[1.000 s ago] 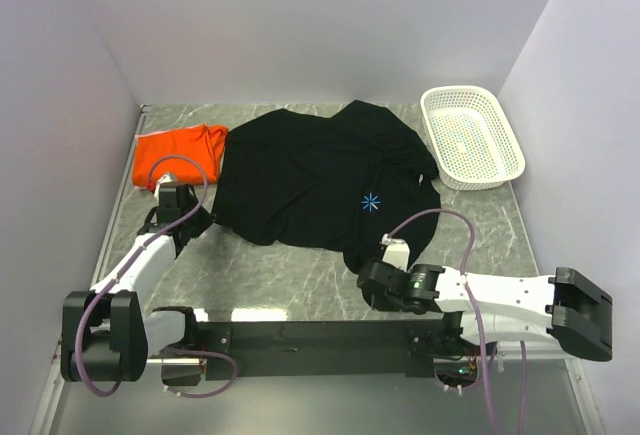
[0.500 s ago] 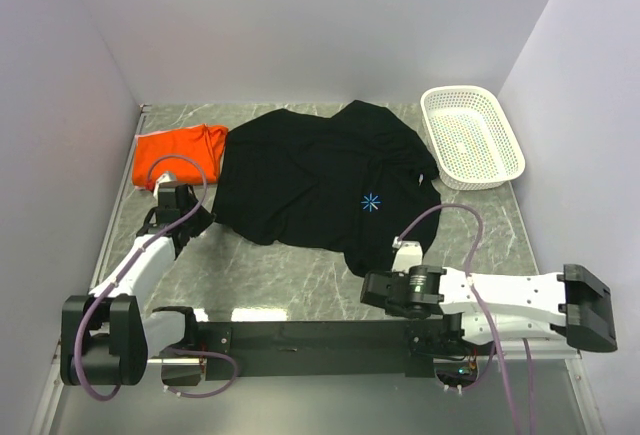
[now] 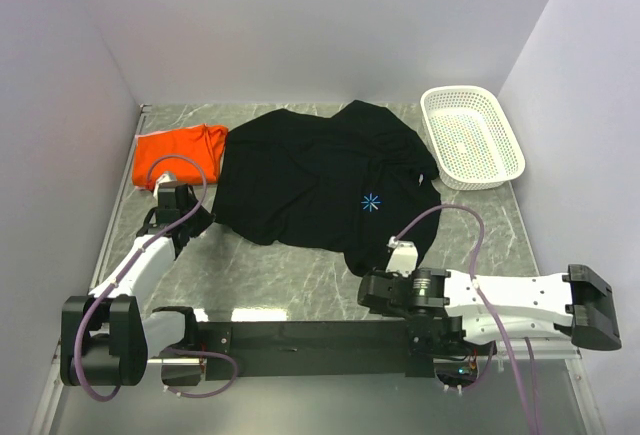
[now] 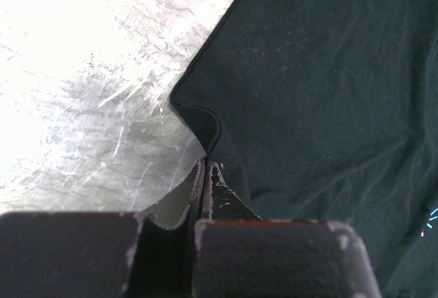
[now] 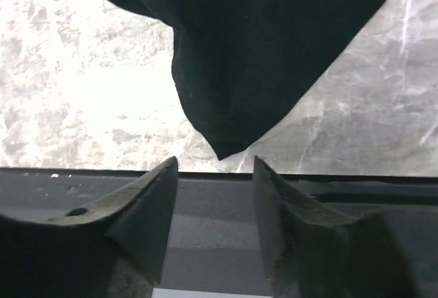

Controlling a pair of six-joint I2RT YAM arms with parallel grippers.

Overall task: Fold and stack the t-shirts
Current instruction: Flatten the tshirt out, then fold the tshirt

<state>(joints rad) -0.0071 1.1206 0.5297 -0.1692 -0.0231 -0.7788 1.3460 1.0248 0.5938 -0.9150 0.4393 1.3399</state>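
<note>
The black shirt [image 3: 320, 180] lay spread but rumpled across the middle of the surface [image 3: 290, 270]. Its far-left edge met the orange shirt [image 3: 178, 152], which sat bunched in the far left corner. The left fingers [image 4: 222, 199] were shut tight on the black shirt's near-left hem, where the cloth puckered up into their tips. The right fingers [image 5: 140, 209] stood apart with nothing between them, just short of the shirt's near corner, which pointed at the gap. We judged the main risk to be there: closing from that spot, they could miss the corner or nip only its tip, and a one-sided pull from the left would then skew the shirt. The left pinch looked thin too and could slip. A wide drag could also disturb the orange shirt or nudge the basket [image 3: 472, 137] beside the right sleeve.
</note>
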